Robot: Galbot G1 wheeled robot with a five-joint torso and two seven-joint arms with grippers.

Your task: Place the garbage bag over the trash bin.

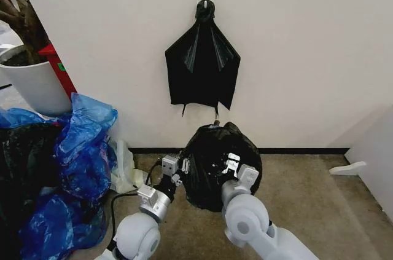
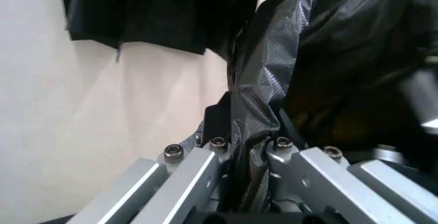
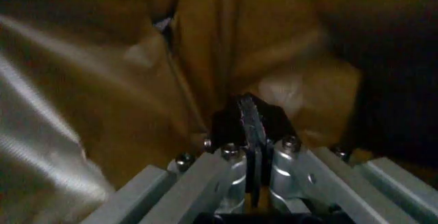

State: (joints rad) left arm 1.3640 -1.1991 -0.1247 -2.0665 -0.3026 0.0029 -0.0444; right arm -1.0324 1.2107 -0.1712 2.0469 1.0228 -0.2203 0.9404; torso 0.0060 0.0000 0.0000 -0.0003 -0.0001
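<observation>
Garbage bag point(image 1: 215, 161) is held up in the air in front of the wall point(image 1: 295, 57), directly below the black bunch point(image 1: 202, 66) hanging from the wall hook; it's hanging open with no trash bin in it, and none of the bin's white is visible. We have our left gripper point(image 1: 179, 168) on the side of the bag nearer the blue bags point(image 1: 80, 149), jaws pinched onto a gathered fold of film, clear in the left wrist view point(image 2: 247, 172). Our right gripper point(image 1: 228, 165) is inside the open bag, away from the blue bags; in the right wrist view point(image 3: 252, 131) its jaws are nearly together with nothing clamped between them. Our read on handling: thin, glossy, very light, no stiffness, slippery, tears if yanked. Best hold is bunched layers near the hem, not a single sheet. Pull down evenly from both sides so the film doesn't slip out or drag the light bin over.
</observation>
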